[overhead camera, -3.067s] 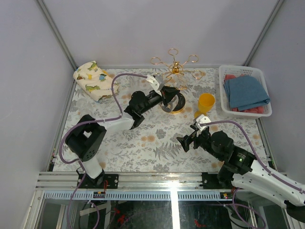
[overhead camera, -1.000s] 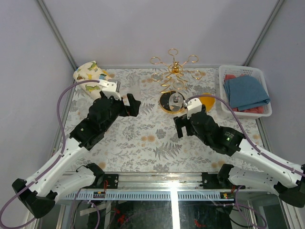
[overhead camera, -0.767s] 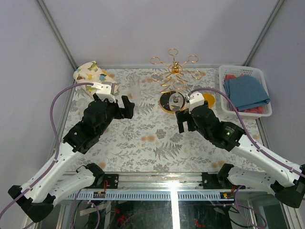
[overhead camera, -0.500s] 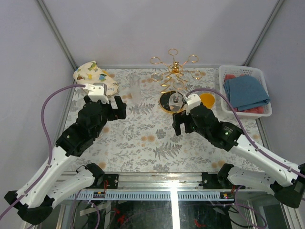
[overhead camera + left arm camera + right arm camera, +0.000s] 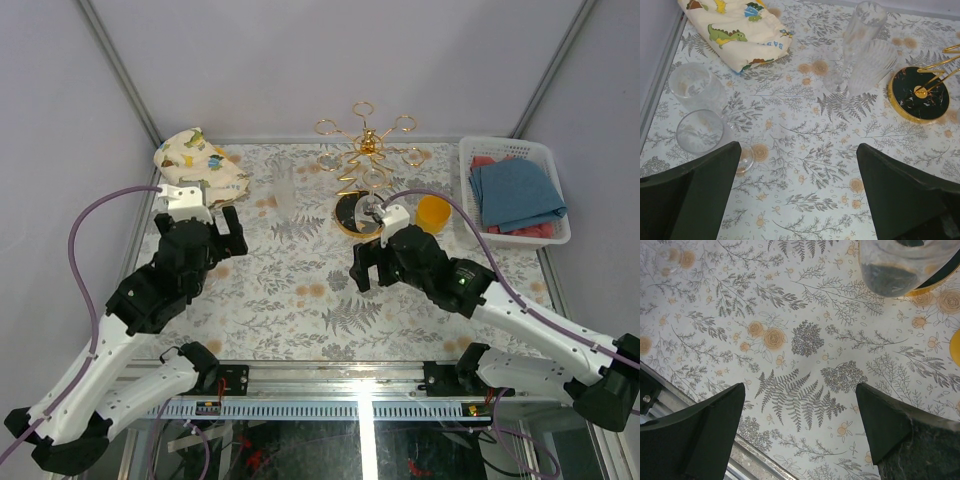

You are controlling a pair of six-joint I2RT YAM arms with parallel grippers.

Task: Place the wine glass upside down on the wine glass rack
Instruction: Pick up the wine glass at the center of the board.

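Note:
The wine glass rack (image 5: pixel 365 148) stands at the back centre, a gold crown of looped arms over a round black base (image 5: pixel 350 212). A clear wine glass (image 5: pixel 372 206) hangs upside down from it; its bowl (image 5: pixel 892 262) shows over the base rim (image 5: pixel 935 284). Two tall fluted glasses (image 5: pixel 867 50) stand left of the base (image 5: pixel 920 92), and two more clear glasses (image 5: pixel 699 107) stand near the left edge. My left gripper (image 5: pixel 226 232) (image 5: pixel 799 165) is open over bare cloth. My right gripper (image 5: pixel 364 268) (image 5: pixel 800 390) is open and empty, just in front of the rack.
A dinosaur-print cloth bundle (image 5: pixel 198 160) lies at the back left. A yellow cup (image 5: pixel 433 213) stands right of the rack base. A white basket (image 5: pixel 552 236) with blue and red cloths sits at the far right. The table's metal front rail (image 5: pixel 670 390) is well in front of the right gripper.
The left arm has drawn back from the rack towards the near edge; the left gripper moved left, the right moved slightly left and farther back. The left opened, the right stayed open and the glass stayed on the rack.

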